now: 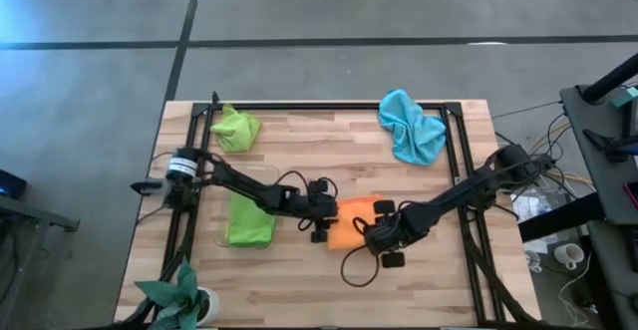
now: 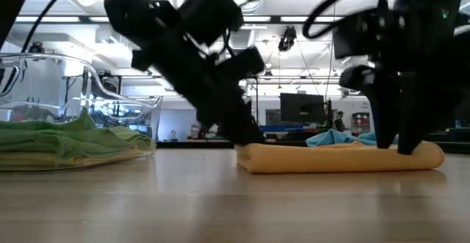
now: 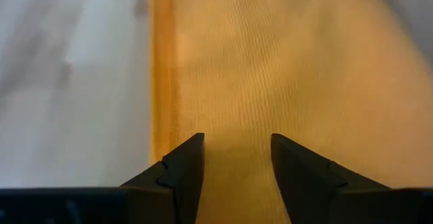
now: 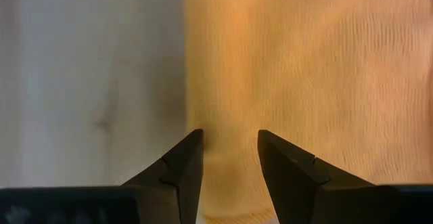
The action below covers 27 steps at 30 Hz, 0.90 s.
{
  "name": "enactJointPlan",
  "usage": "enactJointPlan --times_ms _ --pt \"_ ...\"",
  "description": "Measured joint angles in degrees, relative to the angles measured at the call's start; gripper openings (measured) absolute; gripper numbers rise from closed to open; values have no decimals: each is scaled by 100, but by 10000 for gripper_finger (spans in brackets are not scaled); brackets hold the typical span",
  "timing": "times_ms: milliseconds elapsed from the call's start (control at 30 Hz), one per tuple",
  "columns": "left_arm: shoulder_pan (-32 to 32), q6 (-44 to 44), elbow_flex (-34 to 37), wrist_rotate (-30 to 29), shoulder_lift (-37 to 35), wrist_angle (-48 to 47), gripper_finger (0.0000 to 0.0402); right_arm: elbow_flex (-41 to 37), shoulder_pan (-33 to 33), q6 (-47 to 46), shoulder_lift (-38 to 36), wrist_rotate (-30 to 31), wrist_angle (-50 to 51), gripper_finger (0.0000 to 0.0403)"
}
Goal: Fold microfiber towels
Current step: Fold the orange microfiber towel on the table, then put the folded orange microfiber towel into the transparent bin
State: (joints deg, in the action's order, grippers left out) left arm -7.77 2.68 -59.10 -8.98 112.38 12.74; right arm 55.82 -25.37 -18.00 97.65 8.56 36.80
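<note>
Orange towel (image 1: 351, 225) lies near the middle of the tabletop (image 1: 329, 141), folded into a flat thick pad (low view shows rounded folded edges at both ends). Left claw (image 1: 321, 220) sits at its left edge, right claw (image 1: 379, 232) at its right edge. Both wrist views show the fingers parted with orange cloth between and beneath the tips; nothing pinched, so both claws read as released, pressing on or hovering just over the fabric (contact itself I cannot tell).

Other towels: 1 folded green stack (image 1: 249, 220) in a clear tray (image 2: 117, 111) left of the left claw, lime green one (image 1: 236, 129) bunched at the far-left corner, light blue one (image 1: 411, 126) crumpled at the far right. Potted plant (image 1: 179, 295) at the near-left corner.

Risk: if a claw closes on the top layer only, lifting would peel the fold open. Uneven pull by the 2 arms would skew the pad; soft pile may also cling to a fingertip on retreat.
</note>
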Motion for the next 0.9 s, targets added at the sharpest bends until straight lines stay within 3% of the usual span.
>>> enactJointPlan --times_ms 200,300,400,600,700,900 --pt "-76 601 -19 963 68 -63 155 -137 224 432 -25 857 988 139" --pt "-172 753 -56 1164 -119 -173 155 -82 420 671 -62 1005 1243 139" --pt "-179 747 -99 975 -507 -121 155 100 506 734 -182 1008 1403 139" --pt "-64 712 -1 -214 -905 -169 155 131 426 309 -537 920 1105 134" --pt "148 1914 -29 -146 -826 -173 155 105 288 175 -564 884 797 135" --pt "374 3263 -17 -11 -525 -267 163 94 201 195 -549 886 509 132"
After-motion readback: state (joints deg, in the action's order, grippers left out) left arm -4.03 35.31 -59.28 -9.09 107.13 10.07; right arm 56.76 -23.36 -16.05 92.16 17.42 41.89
